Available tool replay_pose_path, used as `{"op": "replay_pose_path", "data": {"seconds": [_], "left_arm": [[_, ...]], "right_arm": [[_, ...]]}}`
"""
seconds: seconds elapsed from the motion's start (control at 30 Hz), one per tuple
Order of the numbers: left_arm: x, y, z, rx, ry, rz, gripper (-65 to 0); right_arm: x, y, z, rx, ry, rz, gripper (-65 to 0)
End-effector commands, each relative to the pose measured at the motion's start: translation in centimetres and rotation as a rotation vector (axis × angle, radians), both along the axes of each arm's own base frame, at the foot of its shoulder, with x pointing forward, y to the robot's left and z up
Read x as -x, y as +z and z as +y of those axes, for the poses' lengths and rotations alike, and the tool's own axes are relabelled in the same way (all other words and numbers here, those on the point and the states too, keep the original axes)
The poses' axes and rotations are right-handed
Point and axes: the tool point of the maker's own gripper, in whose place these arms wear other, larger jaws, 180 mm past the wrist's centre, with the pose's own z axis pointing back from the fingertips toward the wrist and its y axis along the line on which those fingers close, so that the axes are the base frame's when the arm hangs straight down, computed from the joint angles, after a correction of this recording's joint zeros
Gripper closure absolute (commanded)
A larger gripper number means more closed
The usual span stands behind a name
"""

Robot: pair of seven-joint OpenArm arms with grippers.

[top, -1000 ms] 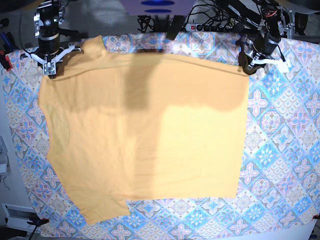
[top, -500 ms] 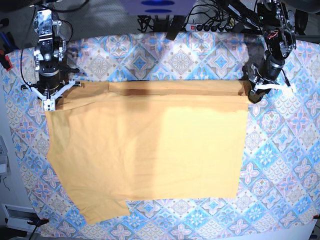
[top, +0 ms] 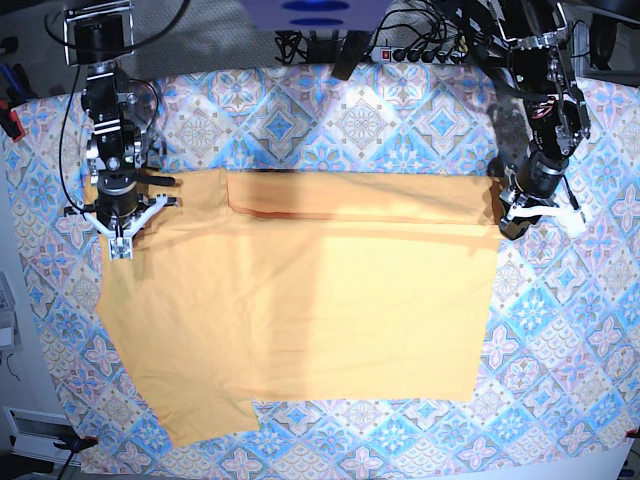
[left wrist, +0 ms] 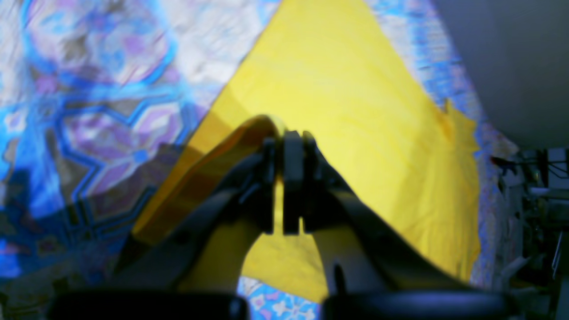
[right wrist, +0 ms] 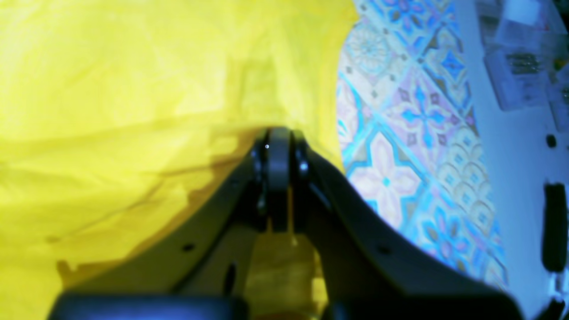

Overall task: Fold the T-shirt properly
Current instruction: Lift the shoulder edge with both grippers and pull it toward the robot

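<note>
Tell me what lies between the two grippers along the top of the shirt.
In the base view, between the right gripper and left gripper runs only the folded-over top edge of the T-shirt, a doubled band. Nothing else lies there.

Both wrist pictures are soft and blurry, so the weave of the T-shirt (top: 300,300) and the fine pattern of the tablecloth (top: 400,110) look smeared there. In the left wrist view, the left gripper (left wrist: 284,142) covers the pinched cloth edge, and dark arm parts run off the bottom edge. In the right wrist view, the right gripper (right wrist: 279,146) hides the cloth held between its jaws. From the base view, the folded-over top strip covers the part of the shirt under it. The shirt hides the middle of the tabletop. The small black squiggle mark is too small to find. The cables (top: 420,40) at the top are a tangle, cut off by the edge.
</note>
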Motion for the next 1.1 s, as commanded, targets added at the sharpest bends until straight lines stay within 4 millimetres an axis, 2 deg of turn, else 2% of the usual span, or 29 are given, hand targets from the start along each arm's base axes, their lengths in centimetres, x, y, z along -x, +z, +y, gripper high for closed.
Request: {"op": "replay_pose_path", "data": {"seconds": [0.0,0.17,0.27,0.43,0.5,0.57,0.63,0.73,0.8,0.9,1.0,1.07], "left_arm": [[-1.0,1.2,0.6,-0.016,0.005,-0.048,0.0],[-1.1,0.9,0.7,-0.012,0.034,-0.06,0.0],[-1.1,0.9,0.7,-0.013,0.043,-0.066,0.0],[-0.9,0.7,0.8,-0.032,0.038,-0.052,0.0],[-0.7,0.4,0.9,-0.048,0.033,-0.038,-3.3],[-0.5,0.3,0.9,-0.047,0.035,-0.034,-10.7],[-0.3,0.1,1.0,-0.047,0.036,-0.028,-21.2],[0.2,-0.2,1.0,-0.048,0.04,-0.017,-30.1],[0.2,-0.2,0.9,-0.043,0.039,-0.017,-31.0],[1.3,-0.9,0.8,-0.039,0.036,0.006,-30.4],[2.6,-1.8,-0.1,0.001,0.042,0.028,-30.4],[3.7,-2.5,-0.3,0.028,0.049,0.047,-30.4]], "right_arm": [[-1.3,1.4,-0.6,0.032,0.009,-0.052,0.0],[-2.1,0.6,-1.0,0.042,0.023,-0.075,-0.2],[-2.3,-0.4,-1.1,0.044,0.027,-0.063,-0.2],[-2.1,-1.0,-1.6,0.045,0.011,-0.05,-0.9],[-2.1,-0.8,-1.5,0.046,0.011,-0.055,-3.7],[-2.4,-0.2,-1.4,0.046,0.014,-0.074,-7.3],[-2.8,0.9,-1.4,0.055,-0.001,-0.109,-11.9],[-2.4,1.6,-2.2,0.083,-0.06,-0.134,-17.3],[-1.9,1.5,-2.1,0.085,-0.059,-0.13,-18.5],[-1.6,2.0,-1.7,0.082,-0.047,-0.144,-18.5],[0.0,1.7,-1.5,0.082,-0.037,-0.13,-18.5],[1.1,1.6,-2.0,0.102,-0.024,-0.113,-18.5]]}}
